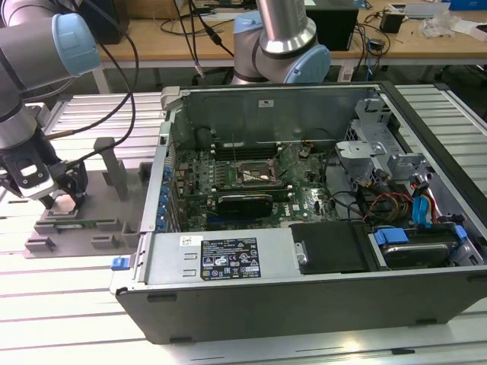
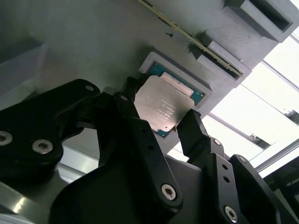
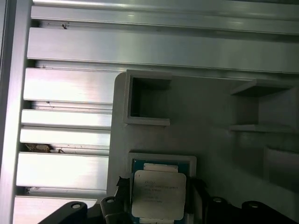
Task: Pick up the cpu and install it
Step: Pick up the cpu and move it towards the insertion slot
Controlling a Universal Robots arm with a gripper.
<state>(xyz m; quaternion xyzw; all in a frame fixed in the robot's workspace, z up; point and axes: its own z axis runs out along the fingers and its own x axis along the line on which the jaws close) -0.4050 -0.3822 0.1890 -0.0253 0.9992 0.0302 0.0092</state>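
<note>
cpu point(image 2: 161, 106) flat, lid-up, between fingers point(image 2: 194, 135)

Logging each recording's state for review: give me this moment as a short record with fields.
gripper: part open around the cpu, a finger beside each of two opposite edges
cpu: at its recess in the grey tray
grey tray: outside the computer case, at the exterior view's left
socket: inside the case, apart from the gripper
</note>
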